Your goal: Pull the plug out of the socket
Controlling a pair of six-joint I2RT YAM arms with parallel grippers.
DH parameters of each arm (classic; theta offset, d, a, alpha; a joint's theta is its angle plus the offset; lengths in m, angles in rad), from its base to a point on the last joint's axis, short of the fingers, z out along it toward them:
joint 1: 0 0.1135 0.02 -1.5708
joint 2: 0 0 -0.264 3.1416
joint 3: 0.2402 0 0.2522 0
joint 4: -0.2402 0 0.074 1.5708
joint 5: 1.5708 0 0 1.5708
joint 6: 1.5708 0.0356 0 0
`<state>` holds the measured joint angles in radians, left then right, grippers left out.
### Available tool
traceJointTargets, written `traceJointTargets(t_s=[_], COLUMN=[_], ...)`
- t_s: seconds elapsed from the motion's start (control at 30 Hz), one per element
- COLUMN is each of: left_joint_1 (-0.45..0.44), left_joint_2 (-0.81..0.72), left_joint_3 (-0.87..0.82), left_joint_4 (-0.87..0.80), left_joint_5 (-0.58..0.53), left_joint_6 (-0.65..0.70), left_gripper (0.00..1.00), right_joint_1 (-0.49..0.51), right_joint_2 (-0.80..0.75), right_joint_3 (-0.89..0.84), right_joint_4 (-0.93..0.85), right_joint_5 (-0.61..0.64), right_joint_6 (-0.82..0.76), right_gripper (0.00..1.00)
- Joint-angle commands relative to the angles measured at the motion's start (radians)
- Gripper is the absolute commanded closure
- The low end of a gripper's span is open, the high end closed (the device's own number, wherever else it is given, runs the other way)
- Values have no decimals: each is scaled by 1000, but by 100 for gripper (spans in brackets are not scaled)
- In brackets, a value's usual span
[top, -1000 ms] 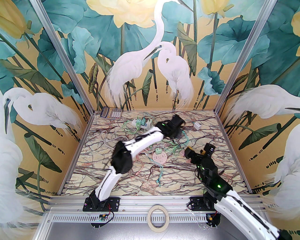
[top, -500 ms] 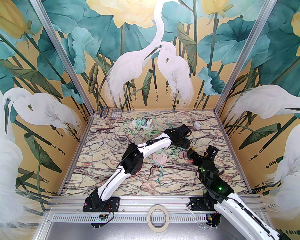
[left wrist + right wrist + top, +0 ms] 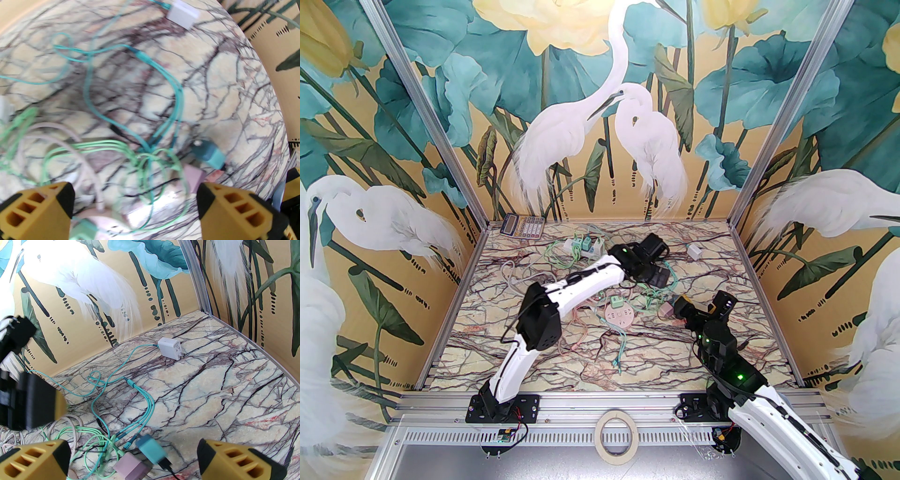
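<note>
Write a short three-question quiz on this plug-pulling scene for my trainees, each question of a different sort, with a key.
1. True or false: the left pincer is shut on a cable.
2. What lies at the back-left corner of the table? A) calculator; B) tape roll; C) white charger.
3. Fill in: the plug sitting on the round pink socket is ____ in colour.
Key: 1 false, its jaws stand wide open with nothing between them; 2 A; 3 green.
</note>
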<state>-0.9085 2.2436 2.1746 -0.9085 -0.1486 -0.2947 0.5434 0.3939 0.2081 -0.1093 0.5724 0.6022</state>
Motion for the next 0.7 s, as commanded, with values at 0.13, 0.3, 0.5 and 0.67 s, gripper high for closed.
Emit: traceJointTargets(t_s=[0.13,0.3,0.5,0.67], left_joint_1=[12,48,77,77], left_joint_2=[-57,-301,-594,-725], left_joint_3=[-114,-407,-773,-950], left_joint_4=[-63,145,379,443], left_joint_5=[-151,-155,-74,-27], left_joint_6=[-11,-90,-126,-158], left_gripper=[9,8,11,20], right_joint_1=[-1,-1,-1,8], right_joint_2=[28,130,332,485], right_joint_3=[-7,2,39,70], right_joint_4=[40,131,250,331], right_joint_5=[-42,-166,-373,-530], right_joint_6=[-13,-53,-89,-112], right_gripper=[3,2,1,1])
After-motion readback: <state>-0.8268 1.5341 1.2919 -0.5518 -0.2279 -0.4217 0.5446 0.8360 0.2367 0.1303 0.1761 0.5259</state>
